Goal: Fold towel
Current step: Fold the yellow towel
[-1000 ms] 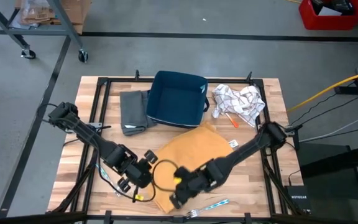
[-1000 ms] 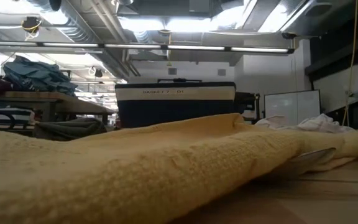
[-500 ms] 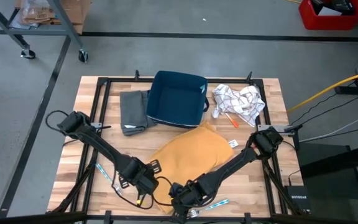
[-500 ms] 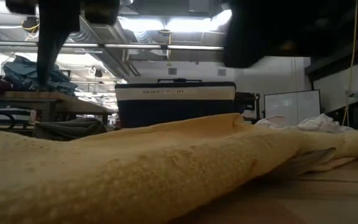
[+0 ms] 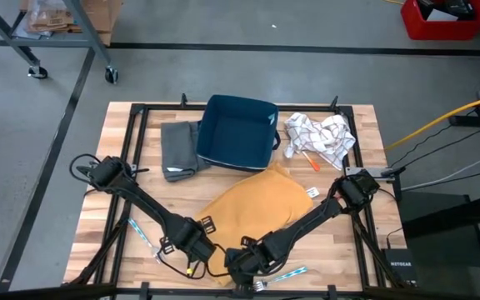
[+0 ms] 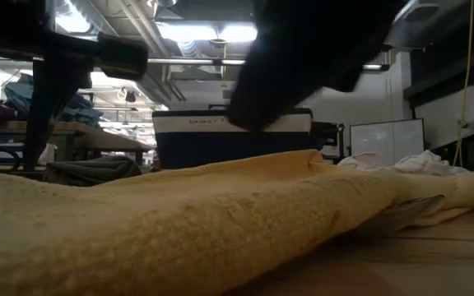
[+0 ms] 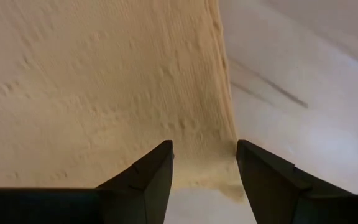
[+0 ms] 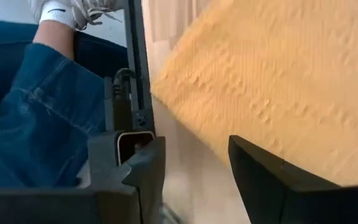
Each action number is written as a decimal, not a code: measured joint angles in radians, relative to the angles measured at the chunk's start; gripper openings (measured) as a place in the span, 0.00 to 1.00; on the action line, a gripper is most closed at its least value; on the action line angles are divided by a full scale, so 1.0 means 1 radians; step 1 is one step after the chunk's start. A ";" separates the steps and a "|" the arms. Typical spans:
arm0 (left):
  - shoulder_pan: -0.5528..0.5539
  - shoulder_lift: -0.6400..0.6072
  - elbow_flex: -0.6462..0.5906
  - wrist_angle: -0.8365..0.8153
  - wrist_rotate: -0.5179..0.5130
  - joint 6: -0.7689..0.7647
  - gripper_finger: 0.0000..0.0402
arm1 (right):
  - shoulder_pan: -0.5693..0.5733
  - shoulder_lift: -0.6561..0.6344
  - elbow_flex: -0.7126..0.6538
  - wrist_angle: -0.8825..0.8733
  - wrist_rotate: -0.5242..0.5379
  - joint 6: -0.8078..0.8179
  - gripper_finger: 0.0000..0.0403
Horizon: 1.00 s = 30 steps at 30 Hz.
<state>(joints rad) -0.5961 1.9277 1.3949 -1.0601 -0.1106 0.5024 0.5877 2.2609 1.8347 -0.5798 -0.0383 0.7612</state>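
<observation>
A: Near edge of the worktop [image 5: 119,146], centre: the towel [image 5: 252,208] lies spread flat, running from the near edge back toward the blue basket [image 5: 238,133] at the far middle. Both hands are down at its near corners.

B: Hand states?

A: Left hand [image 7: 204,163] is released, fingers parted, straddling the towel's near corner where the hem meets bare wood. Right hand [image 8: 194,163] is likewise spread, nothing between its fingers, with the towel's edge just beyond them. Neither is grasping cloth yet.

B: Handling estimate?

A: Judged soft and light, no stiffness; it drapes and rumples in the low view. The textured weave should give the fingers good purchase, so slipping is unlikely. Not fragile. Main risk is pinching only the top layer or dragging the whole cloth across the wood instead of lifting it.

B: Where to take hold?

A: At the two near corners, one per hand, right on the hem, so the edge lifts evenly and can be carried toward the far edge.

B: Appearance?

A: Mustard yellow, waffle-like dimpled texture, thickened hem along the edge. Roughly rectangular, set at an angle, slightly wrinkled toward the far end.
</observation>
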 joint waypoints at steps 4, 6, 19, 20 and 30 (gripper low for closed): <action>0.000 0.002 0.000 0.011 0.003 -0.008 0.42 | 0.001 0.015 0.000 0.005 0.006 -0.110 0.45; 0.000 0.002 0.000 0.007 0.003 -0.018 0.42 | 0.001 0.020 0.000 0.004 0.005 -0.142 0.45; -0.006 0.059 -0.001 0.029 0.011 -0.082 0.42 | 0.002 0.063 0.000 0.013 -0.007 -0.197 0.45; -0.006 0.065 -0.001 0.029 0.009 -0.083 0.42 | 0.002 0.068 0.000 0.013 -0.006 -0.197 0.45; -0.006 0.093 0.000 0.063 -0.004 -0.164 0.40 | 0.002 0.086 0.000 0.030 0.004 -0.192 0.41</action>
<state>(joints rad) -0.6022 2.0211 1.3950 -0.9970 -0.1142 0.3387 0.5892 2.3466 1.8347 -0.5499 -0.0347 0.5695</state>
